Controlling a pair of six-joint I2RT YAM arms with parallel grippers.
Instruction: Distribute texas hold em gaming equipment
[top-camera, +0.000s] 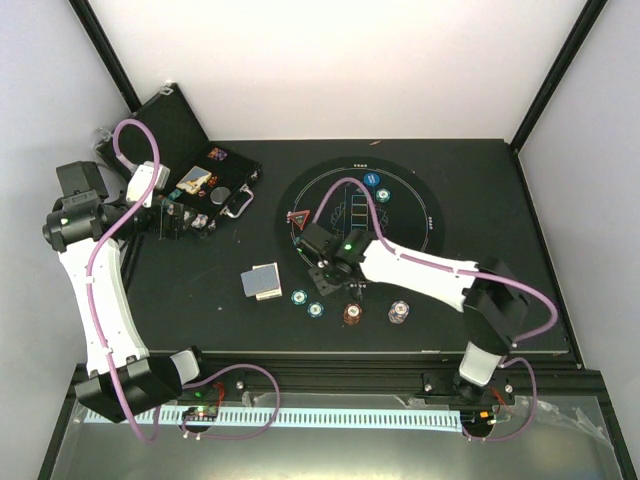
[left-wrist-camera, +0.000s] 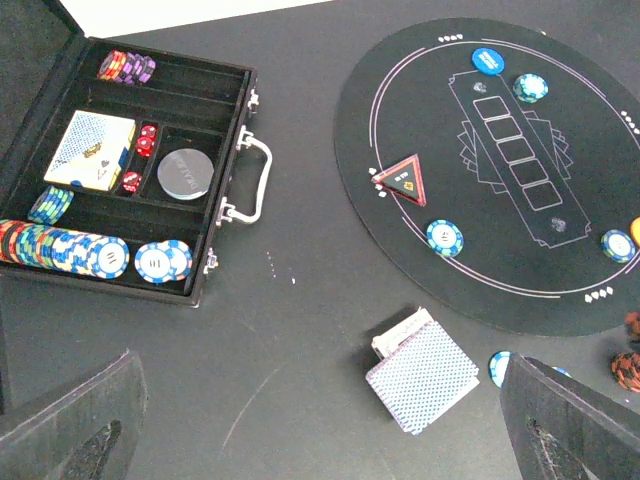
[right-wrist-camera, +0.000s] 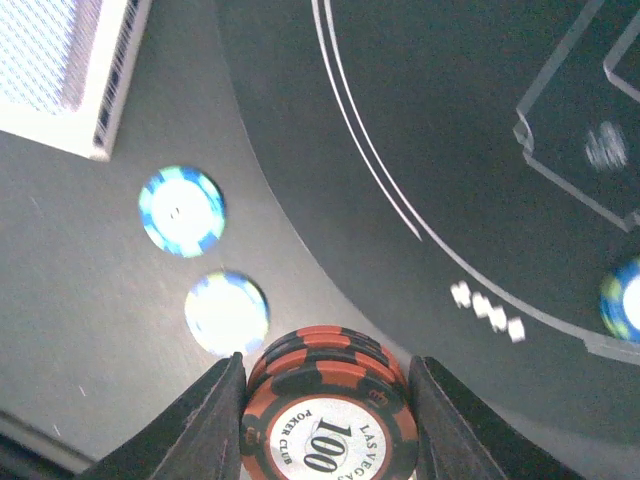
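From above, the right end effector (top-camera: 337, 283) sits low at the near rim of the round mat (top-camera: 408, 195). Single poker chips (top-camera: 299, 296) lie on the desk (top-camera: 190, 300) just beside it.

In the left wrist view, the left end effector (left-wrist-camera: 320, 365) is released and empty, above the desk between the open case (left-wrist-camera: 230, 150) and the card deck (left-wrist-camera: 420, 375).

In the right wrist view, the fingers (right-wrist-camera: 210, 425) grasp a red-black chip stack (right-wrist-camera: 328, 425) just off the mat's edge. This looks like a chip-placing step. Next the stack must reach its spot and be let go flat.
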